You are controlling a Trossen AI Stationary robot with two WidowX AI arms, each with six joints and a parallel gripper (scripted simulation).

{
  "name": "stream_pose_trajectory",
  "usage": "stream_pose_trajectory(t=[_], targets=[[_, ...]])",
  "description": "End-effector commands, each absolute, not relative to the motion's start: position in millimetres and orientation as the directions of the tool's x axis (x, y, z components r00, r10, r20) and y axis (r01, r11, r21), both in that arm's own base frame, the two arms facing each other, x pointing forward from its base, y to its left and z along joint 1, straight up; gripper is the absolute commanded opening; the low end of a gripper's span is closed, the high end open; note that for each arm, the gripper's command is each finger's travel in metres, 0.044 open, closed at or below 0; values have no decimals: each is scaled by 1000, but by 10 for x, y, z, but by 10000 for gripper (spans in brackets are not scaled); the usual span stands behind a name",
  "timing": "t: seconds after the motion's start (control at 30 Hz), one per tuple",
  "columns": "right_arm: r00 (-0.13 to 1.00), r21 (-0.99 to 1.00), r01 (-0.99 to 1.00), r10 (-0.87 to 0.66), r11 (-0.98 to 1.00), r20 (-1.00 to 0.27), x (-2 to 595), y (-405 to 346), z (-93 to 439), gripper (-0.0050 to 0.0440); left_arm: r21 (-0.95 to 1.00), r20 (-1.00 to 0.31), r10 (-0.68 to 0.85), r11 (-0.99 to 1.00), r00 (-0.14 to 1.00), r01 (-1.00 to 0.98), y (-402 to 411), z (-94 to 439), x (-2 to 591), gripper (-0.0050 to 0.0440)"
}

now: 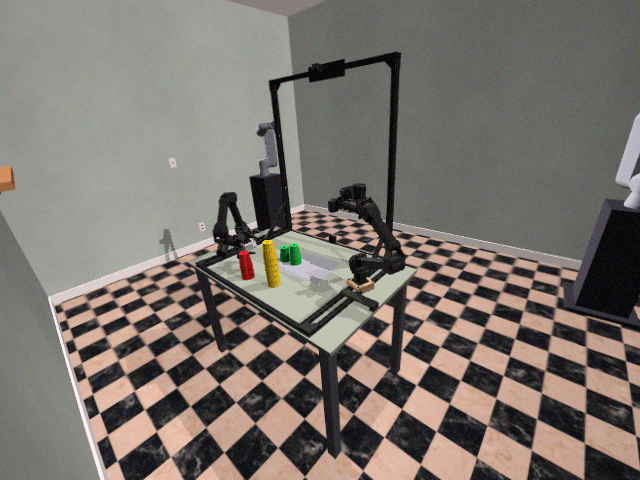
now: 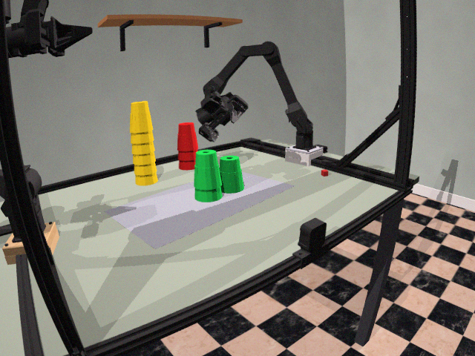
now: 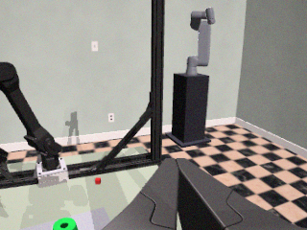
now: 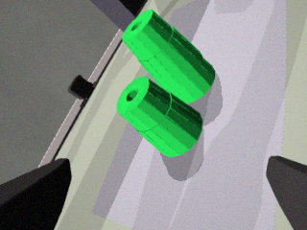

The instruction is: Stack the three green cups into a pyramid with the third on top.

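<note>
On a pale green table (image 1: pixel 294 304) (image 2: pixel 230 245) (image 3: pixel 127 192) (image 4: pixel 297 57), two upright groups of tapered green plastic-looking cups, mouths down, on a flat lavender sheet (image 1: pixel 314 271) (image 2: pixel 168 214) (image 3: pixel 98 218) (image 4: pixel 249 96). Nearer the left arm's base, a taller green stack (image 1: pixel 295 254) (image 2: pixel 208 176) (image 3: pixel 72 226) (image 4: pixel 179 62), apparently two cups nested; right beside, a shorter single green cup (image 1: pixel 284 253) (image 2: pixel 231 174) (image 4: pixel 165 120), contact between them impossible to confirm. Probably set close to serve as the pyramid's two feet, but with the third cup sleeved over one foot instead of bridging both. Off to the side of the sheet, from the white-based arm, a black right gripper (image 1: pixel 250 246) (image 2: pixel 226 122) (image 4: pixel 171 168), spread wide and empty, tilted towards the green cups; likely lining up to lift the upper cup free. Calls for a light, straight pull, to avoid dragging or tipping the lower one. High on the opposite side, a black left gripper (image 1: pixel 331 205) (image 2: pixel 90 31) (image 3: pixel 174 168), pressed together on nothing, well away from the cups; must spread before the finish. Well apart, to be spared any knock: a tall yellow cup stack (image 1: pixel 270 263) (image 2: pixel 143 143), a shorter red cup stack (image 1: pixel 246 266) (image 2: pixel 187 146) and a tiny red cube (image 2: pixel 324 173) (image 3: pixel 98 181).
</note>
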State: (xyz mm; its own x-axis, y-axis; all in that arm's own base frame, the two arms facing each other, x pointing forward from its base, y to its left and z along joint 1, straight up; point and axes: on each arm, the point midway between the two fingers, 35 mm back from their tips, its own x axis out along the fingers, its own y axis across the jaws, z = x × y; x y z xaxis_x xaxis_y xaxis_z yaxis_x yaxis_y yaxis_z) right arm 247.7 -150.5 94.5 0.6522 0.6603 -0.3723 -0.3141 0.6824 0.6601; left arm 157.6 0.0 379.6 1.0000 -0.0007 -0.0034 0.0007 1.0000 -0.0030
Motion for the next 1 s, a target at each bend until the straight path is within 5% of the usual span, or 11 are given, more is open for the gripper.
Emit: stream_pose_trajectory(t=[0.0,0.3,0.37,0.7,0.97], targets=[[668,665,-327,662,672,-340,2481,-1556,894,440,0,0,0,1000,1000,0,0,3807,1573,0],[668,665,-327,662,672,-340,2481,-1556,894,440,-3,-21,8,1000,1000,-9,14,3797,1639,192],[668,665,-327,662,672,-340,2481,-1556,894,440,-3,-21,8,1000,1000,-9,14,3797,1639,192],[668,665,-327,662,672,-340,2481,-1556,894,440,-19,-182,71,997,981,-76,142,3665,2144,432],[668,665,-327,662,672,-340,2481,-1556,894,440,-29,-339,125,989,932,-144,319,3471,2649,440]])
